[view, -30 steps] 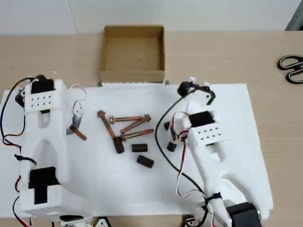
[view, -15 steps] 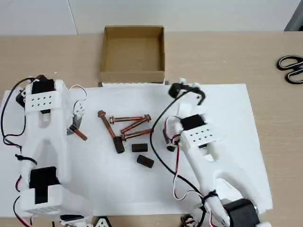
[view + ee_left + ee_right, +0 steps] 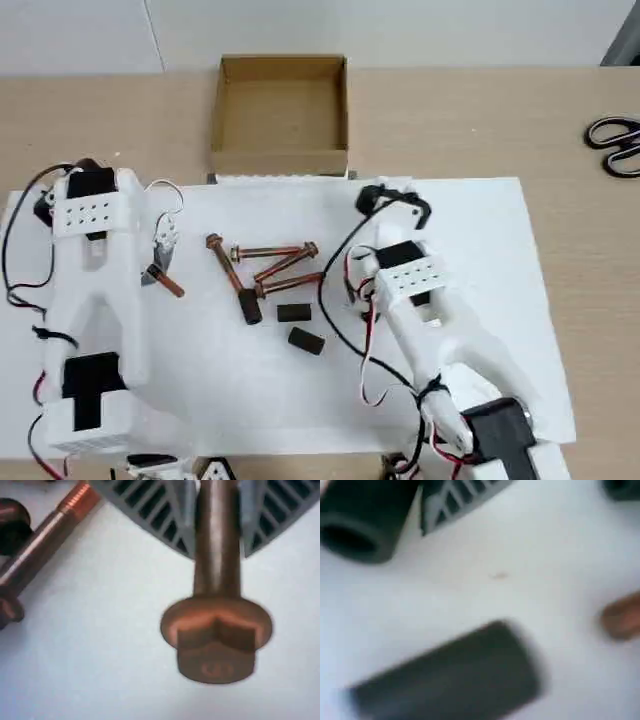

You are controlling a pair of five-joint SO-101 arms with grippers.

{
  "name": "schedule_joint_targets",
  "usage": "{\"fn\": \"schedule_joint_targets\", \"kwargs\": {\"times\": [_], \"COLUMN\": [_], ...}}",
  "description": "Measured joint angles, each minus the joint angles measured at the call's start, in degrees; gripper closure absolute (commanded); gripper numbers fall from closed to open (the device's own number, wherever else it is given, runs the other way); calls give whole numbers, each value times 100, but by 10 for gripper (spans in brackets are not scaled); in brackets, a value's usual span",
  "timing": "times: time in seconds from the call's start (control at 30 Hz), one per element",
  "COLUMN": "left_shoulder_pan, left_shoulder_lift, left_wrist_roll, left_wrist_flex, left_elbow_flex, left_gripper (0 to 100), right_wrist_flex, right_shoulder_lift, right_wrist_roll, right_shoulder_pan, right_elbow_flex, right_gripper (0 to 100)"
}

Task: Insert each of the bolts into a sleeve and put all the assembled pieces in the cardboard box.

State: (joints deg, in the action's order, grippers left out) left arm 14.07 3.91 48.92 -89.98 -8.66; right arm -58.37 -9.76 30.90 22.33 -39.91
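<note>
high view: the left claw (image 3: 160, 262) hangs over the white board (image 3: 480, 220), pinching a copper bolt (image 3: 168, 285) that lies tilted. bare board separates it from the loose bolts (image 3: 272, 265) and two black sleeves (image 3: 295, 313). the cardboard box (image 3: 283, 160) stands open just past the board's far edge.
left wrist view: ribbed pads (image 3: 150, 505) clamp the shank, with the hex flange head pointing away.
right wrist view: a hollow sleeve (image 3: 357, 527) sits beside the right claw (image 3: 435, 505). whether it is gripped i cannot tell.
</note>
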Motion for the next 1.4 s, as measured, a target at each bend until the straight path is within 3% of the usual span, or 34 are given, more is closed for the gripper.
{"fn": "schedule_joint_targets", "kwargs": {"times": [0.4, 0.63, 0.77, 0.97, 1.2, 1.4], "left_shoulder_pan": [0, 0, -193, -1187, -1925, -2224], "left_shoulder_lift": [0, -255, -879, -1670, -1873, -1873], "left_wrist_roll": [-26, -756, -1292, -2347, -2444, -2444], "left_wrist_flex": [0, 0, 105, 949, 1477, 2057], "left_elbow_flex": [0, 448, 1073, 1442, 1442, 1442], "left_gripper": [993, 993, 993, 994, 994, 994], "right_wrist_flex": [-536, -1626, -1626, -598, 993, 3332], "right_shoulder_lift": [26, -44, -615, -1433, -2629, -4079], "right_wrist_roll": [0, -316, -782, -1943, -3226, -3516], "right_shoulder_pan": [0, -9, -79, -193, -185, -185], "right_elbow_flex": [413, 1363, 1952, 1837, 273, -1802], "right_gripper": [996, 996, 996, 996, 996, 996]}}
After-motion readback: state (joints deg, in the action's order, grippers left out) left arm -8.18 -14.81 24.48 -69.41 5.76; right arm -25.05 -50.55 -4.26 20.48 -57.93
